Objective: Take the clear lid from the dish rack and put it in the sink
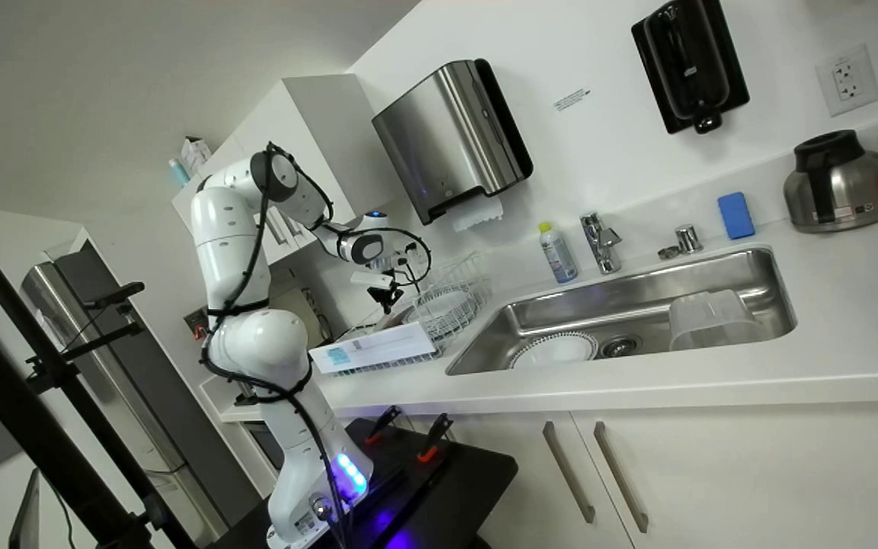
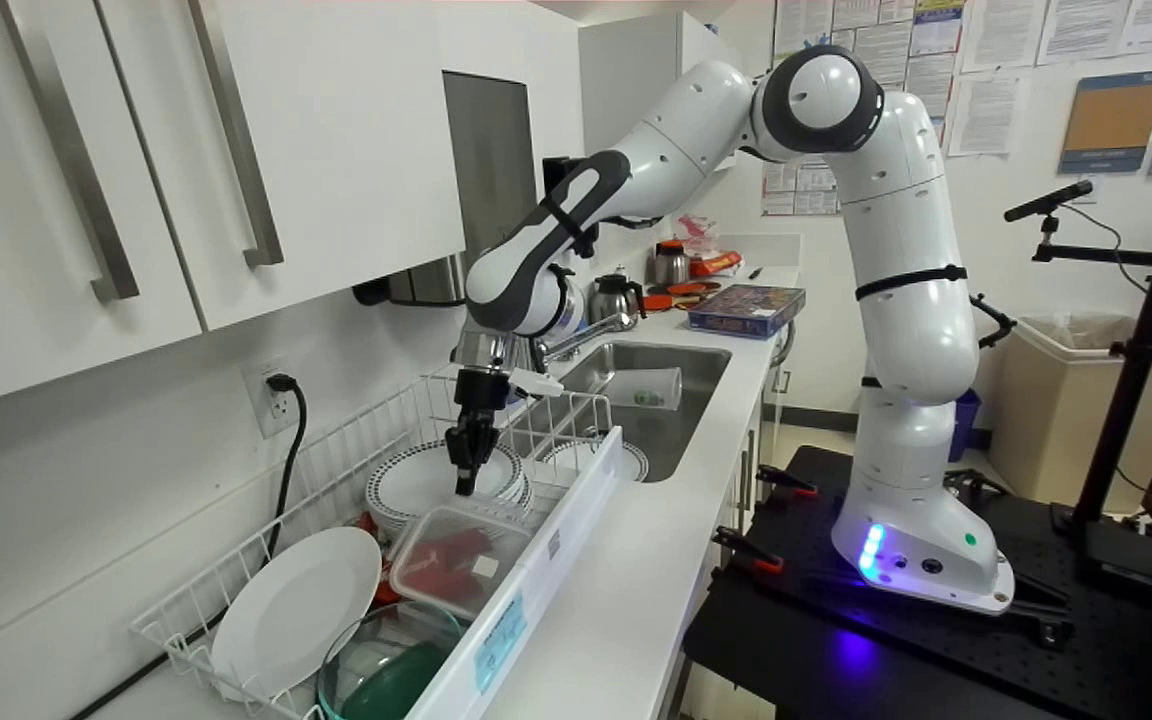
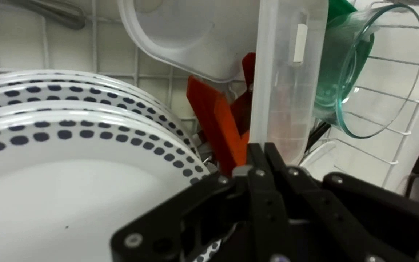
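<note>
The clear lid (image 3: 289, 83) is a rectangular see-through plastic piece, standing tilted in the white wire dish rack (image 2: 336, 452). It also shows in an exterior view (image 2: 461, 560), with red things behind it. My gripper (image 3: 264, 145) points down at the lid's upper edge; its two black fingertips are close together with the pale rim between them, so it looks shut on the lid. The gripper also shows in both exterior views (image 1: 387, 305) (image 2: 464, 485). The steel sink (image 1: 778, 293) is beside the rack. In an exterior view a white panel (image 1: 378, 348) hides most of the lid.
Dotted plates (image 3: 67, 203) are stacked beside the gripper. A glass bowl (image 3: 373, 72), red utensils (image 3: 216, 120) and a white plate (image 2: 301, 605) are also in the rack. The sink holds a clear container (image 1: 713, 320) and a plate (image 1: 553, 349). A faucet (image 1: 600, 242) stands behind the sink.
</note>
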